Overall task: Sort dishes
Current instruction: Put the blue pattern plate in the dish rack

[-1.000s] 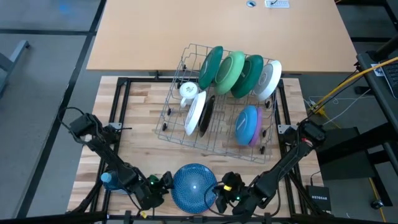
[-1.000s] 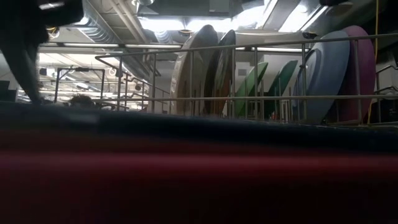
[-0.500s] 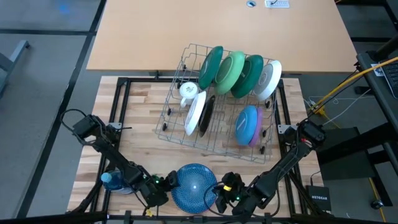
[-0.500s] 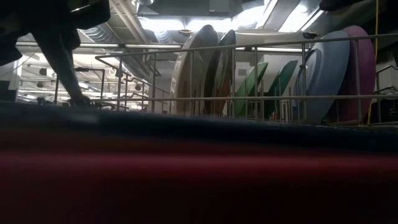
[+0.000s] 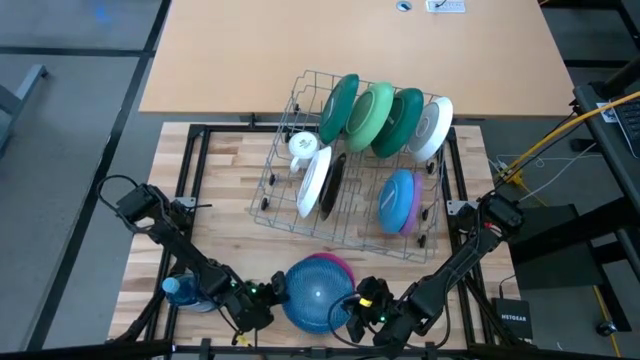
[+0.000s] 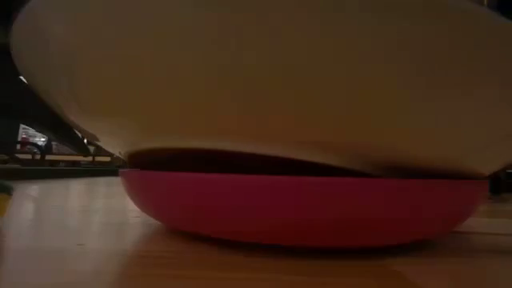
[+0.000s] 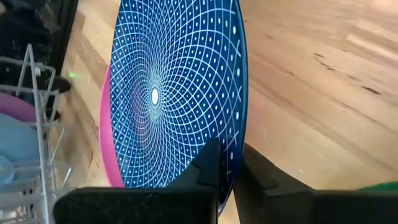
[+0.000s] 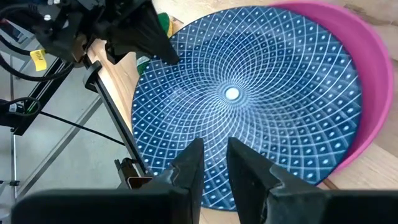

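The stiff, probably breakable blue plate (image 5: 318, 294) is pinched at the rim by the closed left gripper (image 5: 268, 294), with the right gripper (image 5: 357, 302) part open over it.

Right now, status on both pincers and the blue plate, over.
Left pincer shut on blue patterned plate, near table edge. Right pincer part open over the plate. Plate tilted up off pink plate beneath. Rack stands apart; nothing blocking.
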Controlling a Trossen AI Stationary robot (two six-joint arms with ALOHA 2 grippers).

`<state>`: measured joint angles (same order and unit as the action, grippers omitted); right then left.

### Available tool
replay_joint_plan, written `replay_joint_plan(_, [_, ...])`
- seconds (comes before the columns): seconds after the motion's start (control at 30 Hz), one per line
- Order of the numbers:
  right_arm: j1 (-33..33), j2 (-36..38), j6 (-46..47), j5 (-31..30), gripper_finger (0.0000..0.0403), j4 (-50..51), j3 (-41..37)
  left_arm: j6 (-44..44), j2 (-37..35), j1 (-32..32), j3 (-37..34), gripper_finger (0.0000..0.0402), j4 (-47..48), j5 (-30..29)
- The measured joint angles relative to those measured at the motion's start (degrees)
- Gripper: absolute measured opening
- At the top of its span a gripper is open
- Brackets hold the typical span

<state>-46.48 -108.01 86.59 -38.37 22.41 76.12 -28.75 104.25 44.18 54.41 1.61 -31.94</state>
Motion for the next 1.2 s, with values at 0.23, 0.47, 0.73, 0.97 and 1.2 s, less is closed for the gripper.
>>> replay_joint_plan(0.23, [0.0,0.0,-0.1,0.0,0.0074,0.0,0.0,2.2,0.0,0.0,0.2,0.0006,-1.6,0.5])
replay_joint_plan(0.47, [0.0,0.0,-5.4,-0.1,0.0074,-1.4,0.0,3.6,-0.5,0.0,2.5,0.0004,-0.8,1.4])
replay_joint_plan(0.73, [0.0,0.0,-33.6,2.1,0.0074,-11.9,0.0,11.0,-5.6,0.0,2.5,0.0001,-0.1,2.2])
replay_joint_plan(0.97, [0.0,0.0,-41.4,6.7,0.0074,-14.2,0.0,14.7,-8.5,0.0,2.5,0.0001,0.2,2.4])
replay_joint_plan(1.2, [0.9,0.0,-41.4,8.1,0.0074,-18.1,0.0,16.3,-8.6,0.0,2.5,0.0001,1.4,1.9])
